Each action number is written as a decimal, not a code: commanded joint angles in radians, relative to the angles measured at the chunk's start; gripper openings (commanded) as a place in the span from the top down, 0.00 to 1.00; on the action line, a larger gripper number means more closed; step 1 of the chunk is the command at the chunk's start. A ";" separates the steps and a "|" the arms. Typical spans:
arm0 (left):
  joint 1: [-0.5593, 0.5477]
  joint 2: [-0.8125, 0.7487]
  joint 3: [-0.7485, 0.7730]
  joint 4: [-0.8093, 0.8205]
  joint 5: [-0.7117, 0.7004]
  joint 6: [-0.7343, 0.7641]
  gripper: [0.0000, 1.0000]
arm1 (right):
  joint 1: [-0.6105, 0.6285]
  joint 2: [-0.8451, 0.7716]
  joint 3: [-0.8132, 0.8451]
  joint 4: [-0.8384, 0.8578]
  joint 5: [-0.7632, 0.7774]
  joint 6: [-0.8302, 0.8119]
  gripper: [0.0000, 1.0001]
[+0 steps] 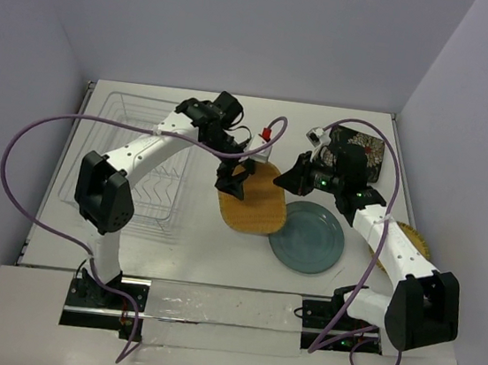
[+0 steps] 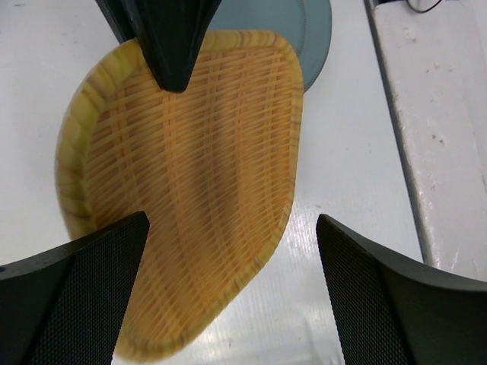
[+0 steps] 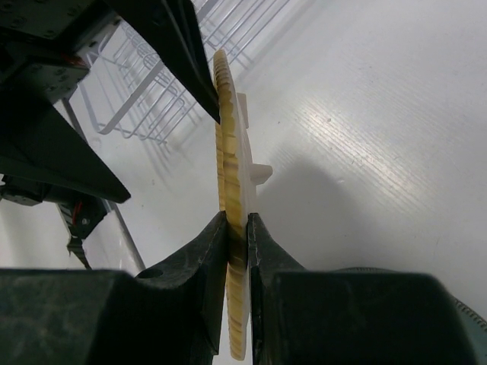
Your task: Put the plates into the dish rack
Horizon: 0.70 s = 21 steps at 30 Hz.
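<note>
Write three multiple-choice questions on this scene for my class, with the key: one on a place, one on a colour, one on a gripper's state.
1. Where does the dish rack stand?
A. on the robot's left side
B. on the robot's right side
C. on top of a plate

2. What colour is the round plate beside the woven plate?
A. red
B. teal-grey
C. white

3. How is the right gripper?
A. open above the rack
B. out of view
C. shut on the woven plate's edge

Key:
1 A, since the top view shows the rack at the robot's left.
2 B, since the top view shows a teal-grey disc next to the tan weave.
3 C, since the right wrist view shows its jaws pinching the woven rim.
</note>
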 commanded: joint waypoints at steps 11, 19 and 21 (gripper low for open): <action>0.030 -0.232 -0.075 0.285 -0.218 -0.141 0.01 | 0.015 -0.030 0.059 0.014 -0.035 -0.024 1.00; 0.035 -0.094 0.021 0.185 -0.134 -0.089 0.01 | 0.034 -0.066 0.049 0.015 -0.060 -0.039 1.00; 0.035 -0.082 0.026 0.172 -0.091 -0.075 0.01 | 0.040 -0.066 0.053 0.016 -0.061 -0.041 1.00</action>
